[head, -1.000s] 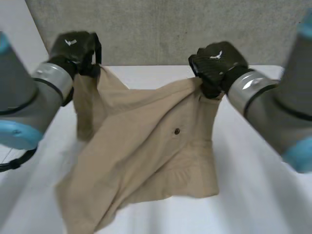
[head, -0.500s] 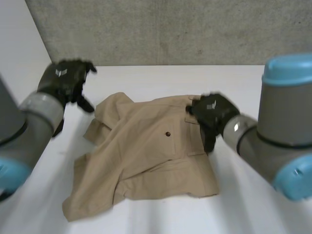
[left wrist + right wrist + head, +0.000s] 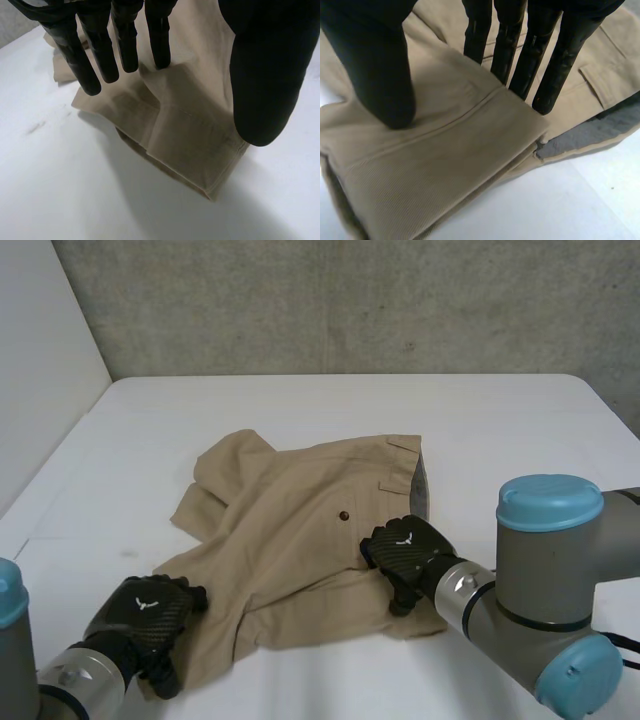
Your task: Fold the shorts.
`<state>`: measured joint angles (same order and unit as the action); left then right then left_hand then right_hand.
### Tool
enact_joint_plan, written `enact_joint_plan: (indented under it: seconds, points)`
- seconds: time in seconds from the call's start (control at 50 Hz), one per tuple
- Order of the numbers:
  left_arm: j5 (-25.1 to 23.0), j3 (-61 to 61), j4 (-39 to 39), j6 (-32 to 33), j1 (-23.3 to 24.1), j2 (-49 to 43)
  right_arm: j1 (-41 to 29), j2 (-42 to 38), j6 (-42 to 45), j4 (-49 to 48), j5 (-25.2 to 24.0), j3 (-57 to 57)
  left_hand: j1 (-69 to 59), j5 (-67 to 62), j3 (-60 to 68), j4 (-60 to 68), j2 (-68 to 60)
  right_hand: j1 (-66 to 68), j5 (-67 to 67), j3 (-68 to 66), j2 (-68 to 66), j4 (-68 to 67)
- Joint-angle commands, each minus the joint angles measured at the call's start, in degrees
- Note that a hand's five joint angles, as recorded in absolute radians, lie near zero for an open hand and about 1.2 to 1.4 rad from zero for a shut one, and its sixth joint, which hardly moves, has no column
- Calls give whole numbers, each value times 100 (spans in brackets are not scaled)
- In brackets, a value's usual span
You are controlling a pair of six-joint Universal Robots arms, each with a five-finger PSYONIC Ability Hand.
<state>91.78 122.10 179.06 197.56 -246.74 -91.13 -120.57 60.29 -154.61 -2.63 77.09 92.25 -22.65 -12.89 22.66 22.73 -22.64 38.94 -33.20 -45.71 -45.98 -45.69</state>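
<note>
Two arms reach in from the near side of a white table [image 3: 300, 410], whose bare top shows all round the tan shorts [image 3: 290, 540]: broadest toward the far edge below the grey wall [image 3: 350, 300] and out to the right, narrower along the near edge. The shorts lie rumpled but mostly flat in the middle of the table, bunched in loose folds at the far left. A strip of grey lining [image 3: 421, 480] is turned out along their far-right edge, and a small dark button [image 3: 344, 514] sits near their centre. The right arm [image 3: 545, 580] comes in low across the near-right table, and the left arm [image 3: 60, 685] enters at the near-left corner. The left hand [image 3: 145, 615] is at the near-left corner of the shorts, a leg hem. In the left wrist view that hem corner [image 3: 190, 135] lies below the palm, the fingers [image 3: 100, 55] straight with their tips down at the cloth and the thumb [image 3: 265, 75] held wide apart, gripping nothing. The right hand [image 3: 405, 548] is over the near-right edge. In the right wrist view its straight fingers [image 3: 555, 65] meet a folded layer [image 3: 445, 170], thumb [image 3: 380, 65] apart, nothing pinched.
</note>
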Motion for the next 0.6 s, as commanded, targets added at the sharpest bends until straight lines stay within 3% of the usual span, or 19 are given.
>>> enact_joint_plan:
  seconds: [0.02,0.06,0.08,0.12,0.22,0.32,0.42,0.6]
  points:
    - [15,-37,735,-6,38,-414,103,0,19,87,8,-84,-2974,-2950,2973,2966,-2975,4106,-3680,-3429,-3402,-3431]
    - [24,-54,919,-6,47,-449,147,53,19,131,8,-84,-4032,-4008,4031,4024,-4033,4106,-3680,-3429,-3402,-3431]
    - [32,-81,1068,2,47,-458,165,71,19,157,8,-84,-5221,-5197,5220,5213,-5221,4106,-3680,-3429,-3402,-3431]
    - [33,-159,1148,28,56,-414,226,193,27,323,0,-84,-5734,-5710,5733,5726,-5734,4106,-3680,-3429,-3402,-3431]
    - [41,-651,1105,73,82,50,534,825,98,649,-18,-154,-5735,-5711,5734,5727,-5736,4106,-3680,-3429,-3402,-3431]
    - [33,-1433,1043,125,21,1175,666,2167,28,930,-44,-601,-5735,-5711,5734,5727,-5736,4106,-3680,-3429,-3402,-3431]
    - [24,-2582,1131,125,-14,2203,666,2961,-8,922,-36,-1287,-5735,-5711,5734,5727,-5736,4106,-3680,-3429,-3402,-3431]
    - [68,-3947,1192,90,-120,2329,684,3551,-421,1071,43,-2702,-5735,-5711,5734,5727,-5736,4106,-3680,-3429,-3402,-3431]
